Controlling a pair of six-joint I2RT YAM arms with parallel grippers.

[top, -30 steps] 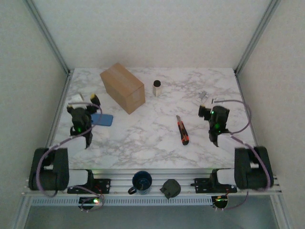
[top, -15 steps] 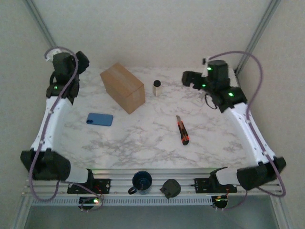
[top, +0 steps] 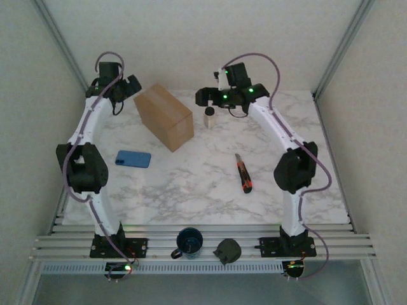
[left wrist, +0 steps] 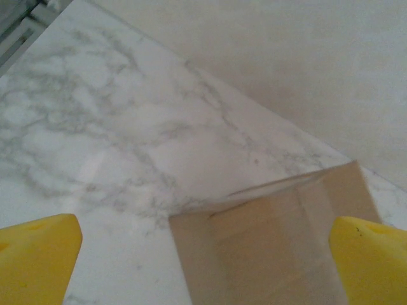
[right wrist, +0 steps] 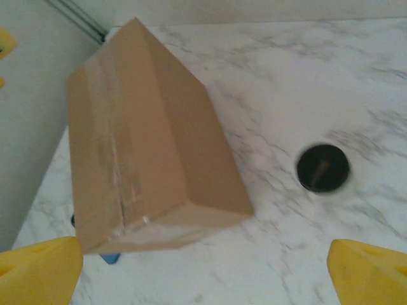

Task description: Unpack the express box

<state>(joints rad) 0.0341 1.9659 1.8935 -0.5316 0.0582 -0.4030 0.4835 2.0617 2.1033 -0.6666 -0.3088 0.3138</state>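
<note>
The left gripper (left wrist: 205, 259) hangs over the far left of the marble table (top: 191, 190) with its jaws released, the yellow fingertips (left wrist: 38, 254) spread wide and grasping nothing. In the left wrist view, an end of the express box (top: 163, 117) reaches in between those jaws from below, nearer the right-hand fingertip than the left-hand one; whether it touches either cannot be told. The box is shut, a strip of clear tape running along its top seam, and it rests on the table at an angle. In the overhead view it sits between the two grippers, just beside the left one and a little apart from the right one. A blue phone (top: 133, 159) lies flat, well apart from the left jaws on the near side of the box. The right gripper (right wrist: 205, 272) is also released, its jaws wide and empty. In its wrist view the box lies ahead of the left-hand fingertip. A small black-capped bottle (top: 209, 117) stands upright ahead of the right-hand fingertip (right wrist: 372, 270), near the box but apart from it. A red utility knife (top: 243, 173) lies well short of these jaws.
</note>
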